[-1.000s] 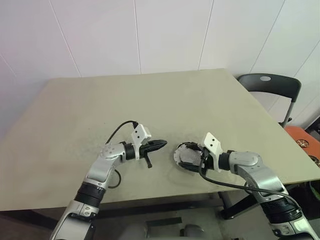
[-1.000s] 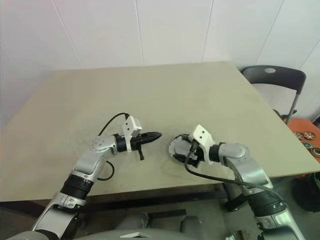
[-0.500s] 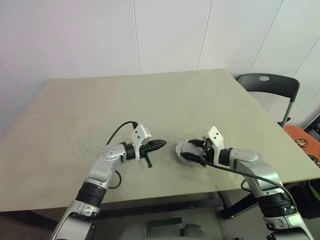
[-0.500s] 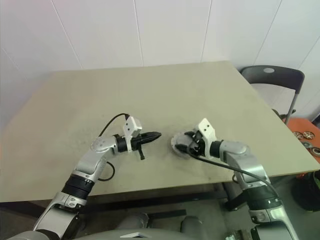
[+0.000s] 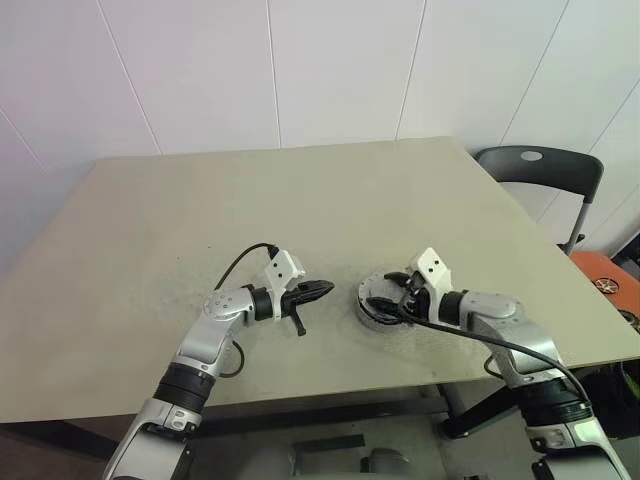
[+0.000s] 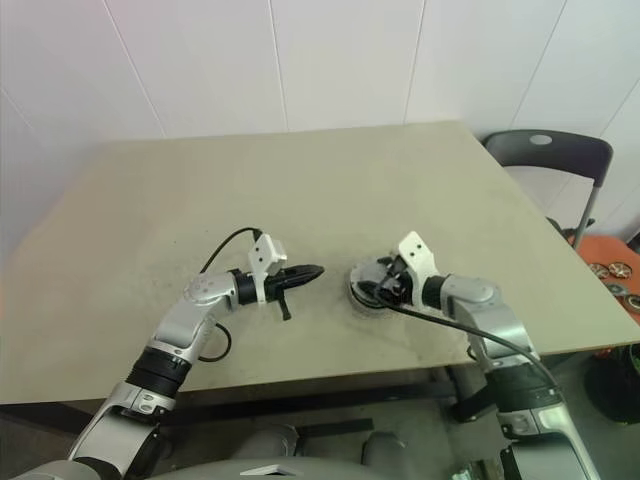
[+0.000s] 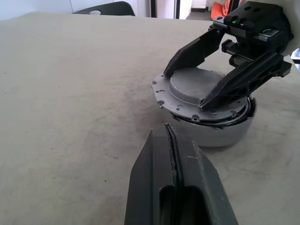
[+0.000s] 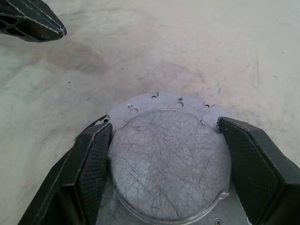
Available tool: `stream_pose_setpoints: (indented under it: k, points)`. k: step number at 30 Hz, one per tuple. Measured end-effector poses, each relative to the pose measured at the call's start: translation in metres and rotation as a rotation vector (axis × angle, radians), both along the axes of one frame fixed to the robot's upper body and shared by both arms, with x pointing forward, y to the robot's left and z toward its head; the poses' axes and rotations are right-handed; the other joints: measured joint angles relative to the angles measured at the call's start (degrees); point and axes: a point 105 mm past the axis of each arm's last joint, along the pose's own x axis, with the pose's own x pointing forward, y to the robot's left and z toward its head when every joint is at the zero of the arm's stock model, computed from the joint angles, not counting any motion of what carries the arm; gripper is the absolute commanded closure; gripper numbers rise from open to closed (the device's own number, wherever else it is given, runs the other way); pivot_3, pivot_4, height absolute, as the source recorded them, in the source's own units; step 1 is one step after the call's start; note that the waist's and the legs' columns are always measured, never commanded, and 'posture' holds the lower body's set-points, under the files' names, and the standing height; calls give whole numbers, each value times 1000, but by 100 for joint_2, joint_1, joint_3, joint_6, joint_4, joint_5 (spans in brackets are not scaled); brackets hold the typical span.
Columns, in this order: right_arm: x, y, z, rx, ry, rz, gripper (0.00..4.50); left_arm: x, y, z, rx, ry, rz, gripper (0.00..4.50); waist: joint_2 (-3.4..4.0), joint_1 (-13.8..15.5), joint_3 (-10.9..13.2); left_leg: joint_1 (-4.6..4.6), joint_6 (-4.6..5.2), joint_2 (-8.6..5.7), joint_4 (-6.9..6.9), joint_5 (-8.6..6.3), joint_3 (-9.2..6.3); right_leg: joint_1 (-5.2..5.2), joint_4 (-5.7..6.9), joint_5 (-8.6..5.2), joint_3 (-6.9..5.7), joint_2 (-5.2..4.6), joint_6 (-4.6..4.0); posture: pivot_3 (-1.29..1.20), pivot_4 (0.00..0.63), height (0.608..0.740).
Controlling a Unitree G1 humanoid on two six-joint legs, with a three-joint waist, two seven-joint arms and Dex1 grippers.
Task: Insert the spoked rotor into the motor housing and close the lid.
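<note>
Two jaws, one lid between the right pair.
My right gripper straddles the lid atop the motor housing, fingers at nine and three; left gripper pressed closed, pointing at it across the worktop.

- My right gripper straddles the lid, and its fingers cover the lid's two side edges, so I cannot tell whether the pads touch it.
- The lid covers the inside of the housing; nothing within can be made out.
- In my left wrist view, my left gripper runs off the bottom edge.
- The chair beyond the table is partly hidden by the table's right edge.
- From the head, the lid is too small for detail.
</note>
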Motion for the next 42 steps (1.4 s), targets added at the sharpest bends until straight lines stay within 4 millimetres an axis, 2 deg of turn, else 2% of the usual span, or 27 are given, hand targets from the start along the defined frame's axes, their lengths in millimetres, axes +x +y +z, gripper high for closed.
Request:
stream_pose_setpoints:
  k: [5, 12, 24, 29, 42]
  points:
    - [-1, 0, 0, -10, 12, 20, 1237, 0, 0, 0, 0, 0, 1, 4500, 0, 0, 0, 3, 0, 0, 2, 0, 0, 2, 1, 0, -1, 0, 0, 0, 0, 740]
    - [-6, 0, 3, 64, 80, 34, 1237, 1, 0, -1, 7, -4, 7, 4500, 0, -3, 0, 1, 0, 1, -2, 0, -1, 0, 0, 0, -1, 0, 0, 0, 0, 740]
    - [-15, -1, 1, -2, 71, 112, 1237, 0, -1, -4, 15, 2, 5, 4500, -1, 3, 0, 1, 1, 0, -1, -1, -1, 2, -4, -1, -1, 0, 2, 0, 0, 740]
    - [-15, 0, 4, 42, 88, 109, 1237, 0, 0, -5, 20, 0, 7, 4500, -1, -3, 1, 0, 1, 1, -1, -1, -2, 1, -4, -1, -1, 0, 2, 0, 0, 740]
    - [-16, 1, 0, -43, 53, 150, 1237, 0, -2, -5, 16, -2, 6, 4500, -1, 0, 0, 4, 1, 1, 1, -1, -1, 4, -3, -1, -2, 0, 1, 0, 0, 740]
